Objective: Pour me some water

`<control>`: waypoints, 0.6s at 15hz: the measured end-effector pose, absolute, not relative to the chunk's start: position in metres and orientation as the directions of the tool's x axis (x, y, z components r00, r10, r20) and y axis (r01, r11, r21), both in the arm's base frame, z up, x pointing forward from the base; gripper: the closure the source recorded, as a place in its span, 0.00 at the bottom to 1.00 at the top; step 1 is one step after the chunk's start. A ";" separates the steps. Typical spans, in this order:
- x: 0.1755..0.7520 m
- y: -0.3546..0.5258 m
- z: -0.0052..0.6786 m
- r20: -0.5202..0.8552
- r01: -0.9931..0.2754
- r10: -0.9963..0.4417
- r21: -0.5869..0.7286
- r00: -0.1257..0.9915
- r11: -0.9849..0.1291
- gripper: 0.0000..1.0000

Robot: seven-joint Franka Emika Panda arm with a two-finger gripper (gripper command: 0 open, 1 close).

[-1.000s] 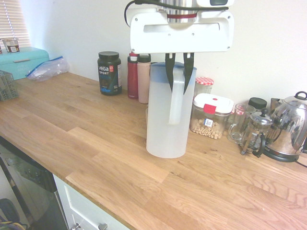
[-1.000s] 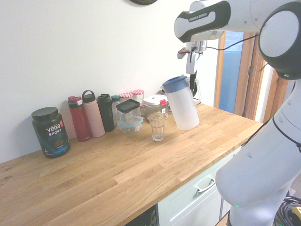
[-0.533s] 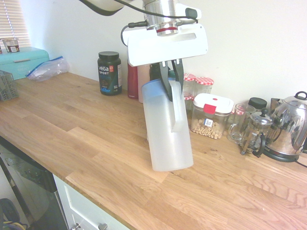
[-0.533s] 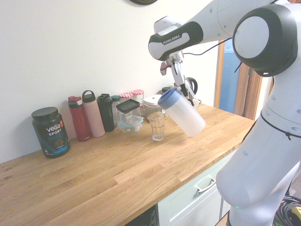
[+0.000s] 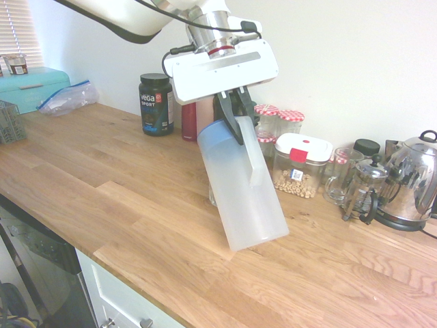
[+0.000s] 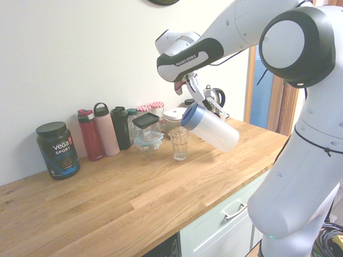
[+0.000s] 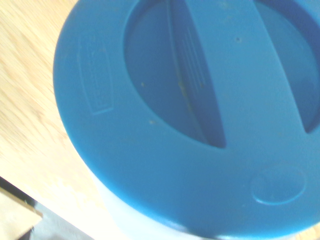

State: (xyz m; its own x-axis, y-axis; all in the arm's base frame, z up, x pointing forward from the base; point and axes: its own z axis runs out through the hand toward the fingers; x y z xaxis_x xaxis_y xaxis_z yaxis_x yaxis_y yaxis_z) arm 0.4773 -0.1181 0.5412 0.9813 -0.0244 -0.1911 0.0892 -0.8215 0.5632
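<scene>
Second exterior view, left to right: drinking glass upright on the desk, in front of the bottles and jars along the wall. Just right of and above it, the pitcher hangs tilted, blue lid end nearest the glass, base down and away. Pincer is clamped tight on the pitcher's handle, directly above the lid. Pitcher clear of the desk.

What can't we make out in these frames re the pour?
- Drinking glass: in the first exterior view the tilted pitcher hides nearly all of it.
- Water level: the frosted pitcher wall hides it in both exterior views.
- Spout: the blue lid fills the wrist view; no opening is discernible.
</scene>
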 end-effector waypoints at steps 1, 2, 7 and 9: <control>0.478 -0.119 0.539 -0.199 0.093 -0.028 0.573 0.980 -0.814 1.00; 0.479 -0.120 0.538 -0.203 0.096 -0.029 0.580 0.979 -0.809 1.00; 0.478 -0.121 0.538 -0.202 0.091 -0.038 0.592 0.979 -0.801 1.00; 0.478 -0.121 0.541 -0.174 0.062 -0.052 0.586 0.983 -0.808 1.00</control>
